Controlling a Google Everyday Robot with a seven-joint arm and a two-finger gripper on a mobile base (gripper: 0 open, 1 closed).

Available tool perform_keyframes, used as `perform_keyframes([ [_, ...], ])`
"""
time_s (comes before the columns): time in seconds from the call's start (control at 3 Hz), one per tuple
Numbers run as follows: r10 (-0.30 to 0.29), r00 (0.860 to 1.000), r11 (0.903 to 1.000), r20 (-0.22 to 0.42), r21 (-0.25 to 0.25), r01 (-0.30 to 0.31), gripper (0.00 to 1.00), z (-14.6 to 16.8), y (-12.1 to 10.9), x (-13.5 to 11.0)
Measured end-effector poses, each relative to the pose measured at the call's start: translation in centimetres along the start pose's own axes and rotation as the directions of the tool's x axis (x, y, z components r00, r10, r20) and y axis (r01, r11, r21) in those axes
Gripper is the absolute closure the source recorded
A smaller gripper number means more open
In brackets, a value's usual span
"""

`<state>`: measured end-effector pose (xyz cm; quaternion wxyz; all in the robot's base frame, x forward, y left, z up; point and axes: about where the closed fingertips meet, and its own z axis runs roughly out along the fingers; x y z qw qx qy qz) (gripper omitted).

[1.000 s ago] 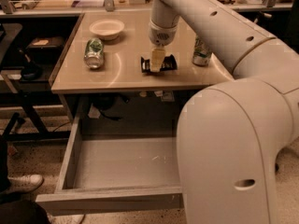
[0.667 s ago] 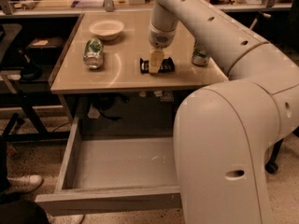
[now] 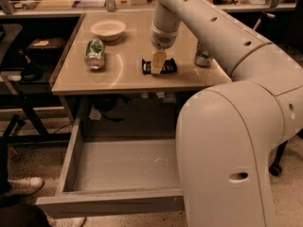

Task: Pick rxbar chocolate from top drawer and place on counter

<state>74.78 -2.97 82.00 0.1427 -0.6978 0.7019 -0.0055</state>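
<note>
gripper upper-centre, over rxbar choc | bar out of top drawer, lying on bench | jaws: can't tell | left: let go, retract

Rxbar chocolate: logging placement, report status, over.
Gripper at dark-wrapped flat rxbar chocolate. Bar lying on glossy beige counter, out of wide grey top drawer. Tipped green-and-white can and upright can flank it, both apart.

Cannot see the middle of the rxbar chocolate, tucked behind the gripper low on the counter. Cannot see the right side of the top drawer, behind the big white arm. Cannot read the wrapper.
</note>
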Motion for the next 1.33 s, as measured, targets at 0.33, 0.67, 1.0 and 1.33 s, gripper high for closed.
perform_keyframes([
  [0.33,0.000,1.000,1.0000,0.000,0.000,0.000,0.36,0.00,0.00,0.00],
  [0.67,0.000,1.000,1.0000,0.000,0.000,0.000,0.11,0.01,0.00,0.00],
  [1.0,0.000,1.000,1.0000,0.000,0.000,0.000,0.00,0.01,0.00,0.00],
  [1.33,0.000,1.000,1.0000,0.000,0.000,0.000,0.00,0.01,0.00,0.00],
])
